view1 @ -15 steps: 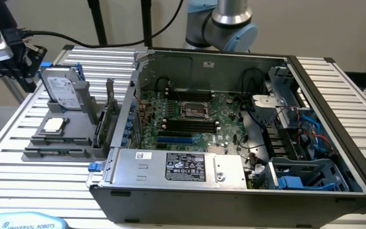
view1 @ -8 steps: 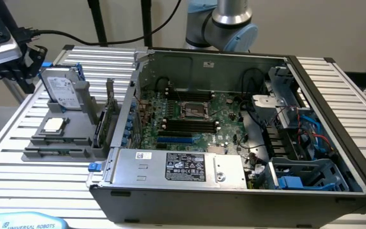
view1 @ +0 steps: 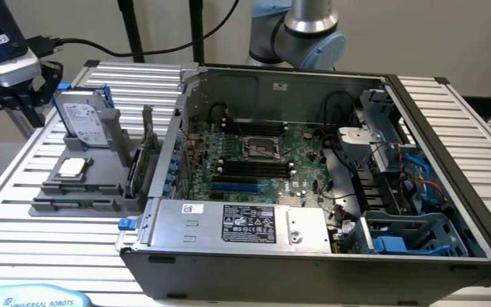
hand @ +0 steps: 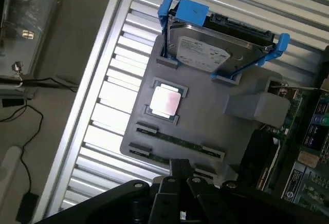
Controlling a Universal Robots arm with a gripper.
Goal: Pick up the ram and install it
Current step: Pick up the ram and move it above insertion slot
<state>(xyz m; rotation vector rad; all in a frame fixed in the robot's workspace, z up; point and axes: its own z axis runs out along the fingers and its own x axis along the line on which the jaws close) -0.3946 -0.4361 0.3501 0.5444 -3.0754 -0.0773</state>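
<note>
The open computer case is the biggest thing, and its black slots look bare, so the whole job is left to do. In the exterior view, the gray holder sits at 9 o'clock from the case. The gripper hangs above the holder. Its fingers look pressed together and hold nothing. The ram rests in two grooves of the holder. It is 2 long, thin, green sticks.

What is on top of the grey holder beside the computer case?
On the grey holder: a hard drive standing in its blue bracket, a silver processor lying flat, the ram lying in two slots. The gripper hides part of the second slot.
</note>
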